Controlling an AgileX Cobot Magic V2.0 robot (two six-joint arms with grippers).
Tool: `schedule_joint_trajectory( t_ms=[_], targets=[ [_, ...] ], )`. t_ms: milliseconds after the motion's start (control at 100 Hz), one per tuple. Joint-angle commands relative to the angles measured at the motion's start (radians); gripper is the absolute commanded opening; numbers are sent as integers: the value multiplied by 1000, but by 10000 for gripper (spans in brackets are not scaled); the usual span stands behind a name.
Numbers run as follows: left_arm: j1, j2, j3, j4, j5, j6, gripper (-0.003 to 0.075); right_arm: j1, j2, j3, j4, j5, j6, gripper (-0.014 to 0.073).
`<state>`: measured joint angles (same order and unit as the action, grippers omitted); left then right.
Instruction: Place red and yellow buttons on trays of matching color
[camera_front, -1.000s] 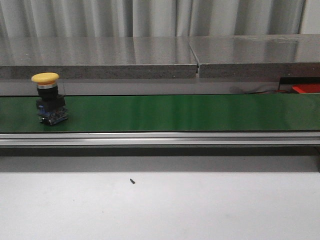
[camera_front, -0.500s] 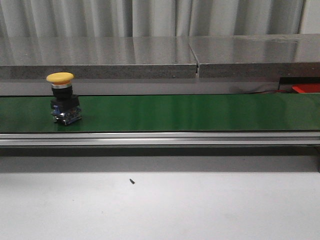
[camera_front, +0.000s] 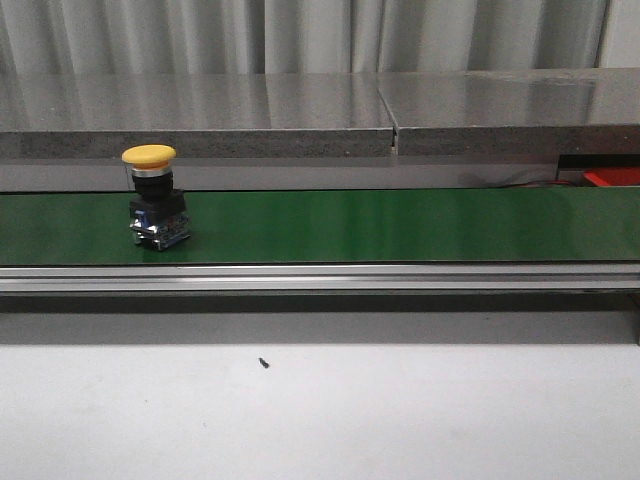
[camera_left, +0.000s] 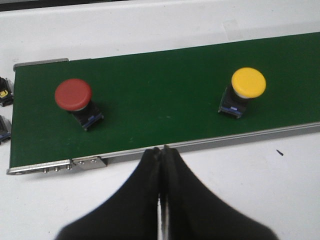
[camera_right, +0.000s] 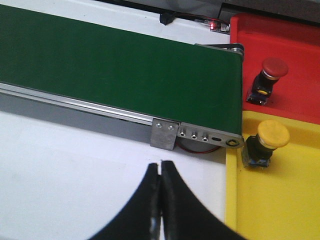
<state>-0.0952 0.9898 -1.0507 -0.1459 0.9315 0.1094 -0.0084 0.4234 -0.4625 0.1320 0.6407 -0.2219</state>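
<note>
A yellow button (camera_front: 155, 196) stands upright on the green belt (camera_front: 400, 225) at the left; it shows too in the left wrist view as the yellow button (camera_left: 245, 90). A red button (camera_left: 76, 100) stands further back on the same belt (camera_left: 160, 95). My left gripper (camera_left: 162, 149) is shut and empty over the white table beside the belt's rail. My right gripper (camera_right: 160, 163) is shut and empty near the belt's other end. There a red tray (camera_right: 290, 60) holds a red button (camera_right: 269, 76) and a yellow tray (camera_right: 280, 200) holds a yellow button (camera_right: 265, 142).
Spare buttons (camera_left: 4, 110) lie on the table off the belt's start. A grey stone ledge (camera_front: 320, 115) runs behind the belt. A small black speck (camera_front: 264, 363) lies on the white table (camera_front: 320, 420). A corner of the red tray (camera_front: 615, 177) shows at the far right.
The yellow button has ridden the belt to the right, about sixty pixels in the front view. Neither gripper shows in the earlier frames.
</note>
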Motion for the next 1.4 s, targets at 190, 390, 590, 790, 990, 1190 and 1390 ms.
schedule_joint_trajectory(
  t_ms=[190, 390, 590, 790, 990, 1190, 1390],
  targets=[
    [-8, -291, 172, -12, -69, 3, -19, 1, 3, -26, 4, -77, -4, -68],
    [-8, -442, 259, -12, -64, 3, -19, 1, 3, -26, 4, -86, -4, -68],
    [-8, -500, 274, 7, -49, 3, -19, 1, 6, -27, 1, -86, -5, -68],
    [-8, -500, 274, 7, -50, 3, -19, 3, 79, -93, -27, -9, -14, -68],
    [-8, -500, 274, 7, -50, 3, -19, 61, 240, -230, -27, -3, -52, -68],
    [-8, -500, 274, 7, -50, 3, -19, 212, 463, -397, -68, 9, -53, -68],
    [-8, -500, 274, 7, -50, 3, -19, 335, 694, -581, -67, 34, -53, -43]
  ],
)
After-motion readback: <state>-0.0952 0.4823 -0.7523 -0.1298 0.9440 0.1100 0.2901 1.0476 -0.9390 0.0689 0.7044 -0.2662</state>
